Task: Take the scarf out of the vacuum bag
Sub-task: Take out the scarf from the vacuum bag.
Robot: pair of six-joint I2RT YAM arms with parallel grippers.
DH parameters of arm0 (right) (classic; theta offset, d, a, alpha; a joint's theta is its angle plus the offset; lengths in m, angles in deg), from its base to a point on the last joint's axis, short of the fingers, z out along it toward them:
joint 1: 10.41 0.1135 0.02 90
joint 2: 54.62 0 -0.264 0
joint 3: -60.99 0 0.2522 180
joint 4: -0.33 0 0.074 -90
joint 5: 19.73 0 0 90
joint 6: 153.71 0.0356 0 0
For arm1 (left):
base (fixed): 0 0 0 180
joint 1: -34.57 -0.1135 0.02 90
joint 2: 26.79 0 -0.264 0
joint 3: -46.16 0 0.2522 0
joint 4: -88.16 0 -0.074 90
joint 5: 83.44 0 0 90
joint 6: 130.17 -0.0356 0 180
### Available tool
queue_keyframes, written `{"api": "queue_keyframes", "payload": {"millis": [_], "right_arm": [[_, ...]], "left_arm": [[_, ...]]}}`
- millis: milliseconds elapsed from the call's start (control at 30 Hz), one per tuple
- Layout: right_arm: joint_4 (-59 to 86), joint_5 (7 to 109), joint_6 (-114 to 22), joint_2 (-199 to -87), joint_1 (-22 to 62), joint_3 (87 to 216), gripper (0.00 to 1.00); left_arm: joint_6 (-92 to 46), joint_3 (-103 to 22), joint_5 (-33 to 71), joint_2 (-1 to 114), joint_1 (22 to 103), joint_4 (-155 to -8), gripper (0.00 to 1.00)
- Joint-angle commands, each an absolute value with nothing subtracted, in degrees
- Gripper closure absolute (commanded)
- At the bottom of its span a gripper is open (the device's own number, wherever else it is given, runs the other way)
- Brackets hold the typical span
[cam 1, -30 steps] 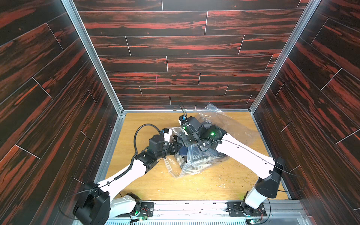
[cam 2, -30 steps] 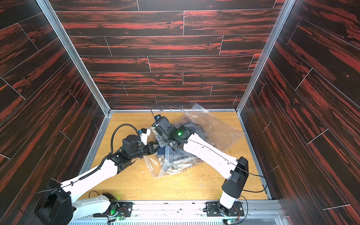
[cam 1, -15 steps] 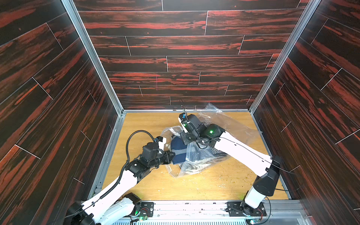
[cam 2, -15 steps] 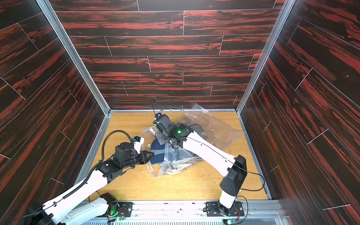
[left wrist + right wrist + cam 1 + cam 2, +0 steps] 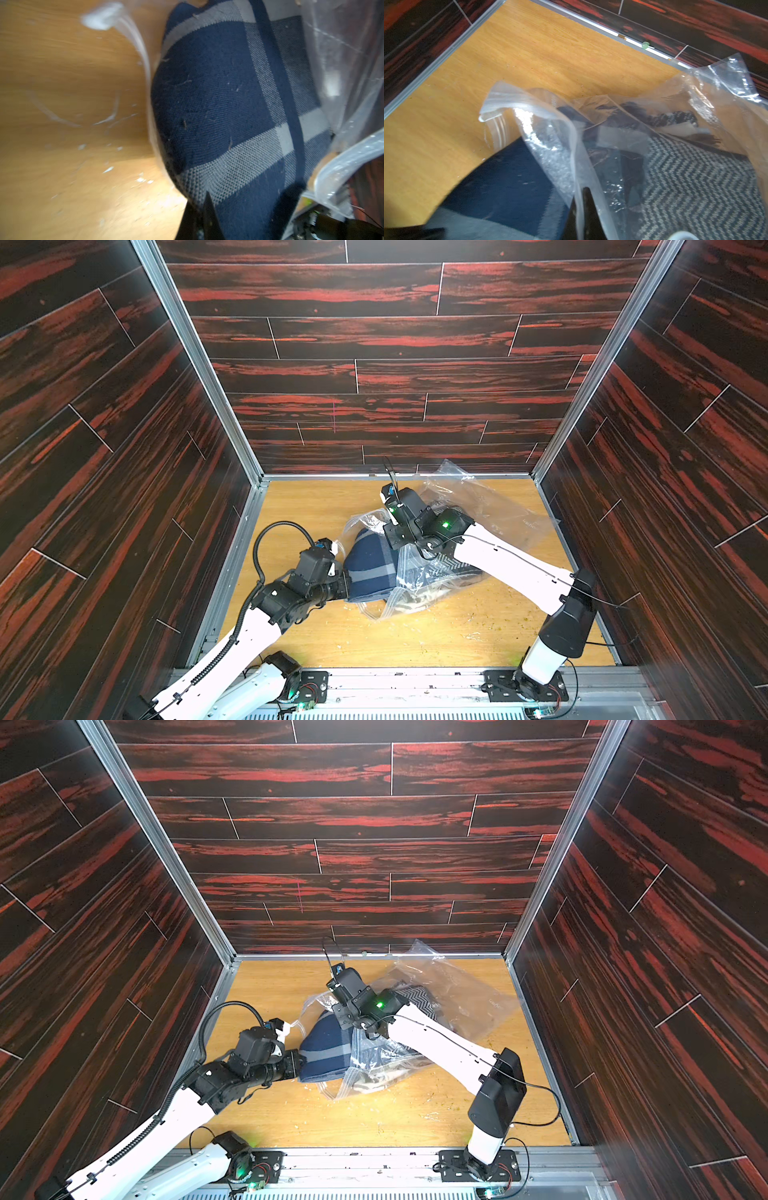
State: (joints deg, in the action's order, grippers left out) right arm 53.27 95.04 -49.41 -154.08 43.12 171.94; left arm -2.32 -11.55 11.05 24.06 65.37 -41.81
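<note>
Scarf: your navy-blue knitted scarf with pale grey stripes (image 5: 370,568) sits half out of the bag's mouth. In both top views its folded end (image 5: 324,1052) lies bare on the table on the left arm's side, and the rest stays under plastic.
Vacuum bag: the large clear, crinkly plastic vacuum bag (image 5: 486,506) lies from the middle of the table toward the far right corner. Its zip-seal edge curls loosely around the scarf, and one far corner stands up near the back wall.
Left gripper: your left gripper (image 5: 347,583) meets the scarf's near end low over the table. In the left wrist view its jaws are closed, pinching the scarf's cloth (image 5: 218,104).
Right gripper: your right gripper (image 5: 399,537) sits above the bag's mouth, just beside the scarf. In the right wrist view its jaws are closed, clamping a fold of the bag's clear film (image 5: 550,128).
Other contents: a black-and-white herringbone fabric (image 5: 695,176) lies inside the bag, next to the scarf.
Table: the light wooden table (image 5: 311,510) carries small pale crumbs toward its front edge.
</note>
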Motion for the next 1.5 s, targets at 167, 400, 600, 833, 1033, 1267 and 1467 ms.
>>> {"api": "queue_keyframes", "payload": {"millis": [167,400,600,833,1033,1267,1467], "right_arm": [[48.8,101.6,-51.1,-157.5,39.7,172.1,1.00],[46.6,105.3,-50.6,-157.5,37.9,170.2,1.00],[44.7,106.2,-49.3,-157.7,35.3,168.4,1.00],[46.0,112.1,-49.9,-161.1,32.1,170.6,1.00],[48.5,112.7,-48.5,-163.3,28.0,172.8,1.00],[50.5,112.2,-47.3,-164.9,24.1,176.6,1.00],[53.6,110.7,-47.2,-165.9,22.5,180.3,1.00]], "left_arm": [[-3.5,-20.4,1.0,26.5,64.6,-26.8,1.00],[-6.6,-25.2,-5.9,32.1,61.2,-19.3,1.00],[-9.5,-29.6,-9.0,37.9,58.1,-17.0,1.00],[-13.4,-37.6,-7.6,46.8,54.4,-22.3,1.00],[-19.5,-45.9,-5.2,56.5,50.7,-22.1,1.00],[-24.2,-48.0,0.4,62.4,43.3,-25.6,1.00],[-25.3,-49.9,-0.2,64.8,42.4,-23.3,1.00]]}}
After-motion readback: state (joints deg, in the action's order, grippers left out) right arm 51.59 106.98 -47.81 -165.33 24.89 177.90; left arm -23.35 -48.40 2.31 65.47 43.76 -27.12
